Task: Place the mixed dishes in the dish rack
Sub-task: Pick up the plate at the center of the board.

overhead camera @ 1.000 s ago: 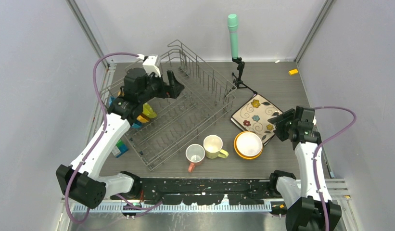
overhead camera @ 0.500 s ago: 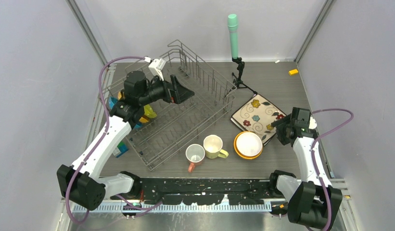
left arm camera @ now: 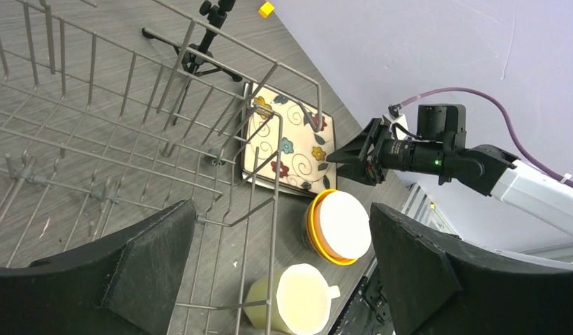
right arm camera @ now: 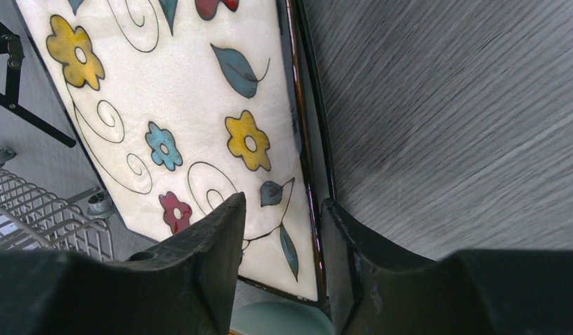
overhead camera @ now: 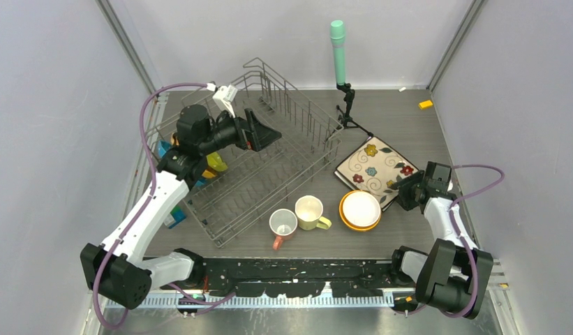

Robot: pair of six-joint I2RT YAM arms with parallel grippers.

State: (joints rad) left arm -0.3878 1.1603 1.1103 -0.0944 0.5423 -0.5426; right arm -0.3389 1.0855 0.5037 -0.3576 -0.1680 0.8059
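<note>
Grey wire dish rack (overhead camera: pixel 255 188) is sitting right under my left gripper (left arm camera: pixel 282 209); its jaws are spread wide and gripping nothing. My right gripper (right arm camera: pixel 282 202) is straddling the rim of the white square plate (right arm camera: pixel 185 105), with one finger over the flowered face and the other outside the edge. It's not actually pinching yet. The plate is lying on the table (overhead camera: pixel 409 118), just beside the rack. Stacked bowls (overhead camera: pixel 360 209), pale-yellow mug (overhead camera: pixel 309 211) and pink mug (overhead camera: pixel 283 225) are standing between my two grippers, outside the rack.
</note>
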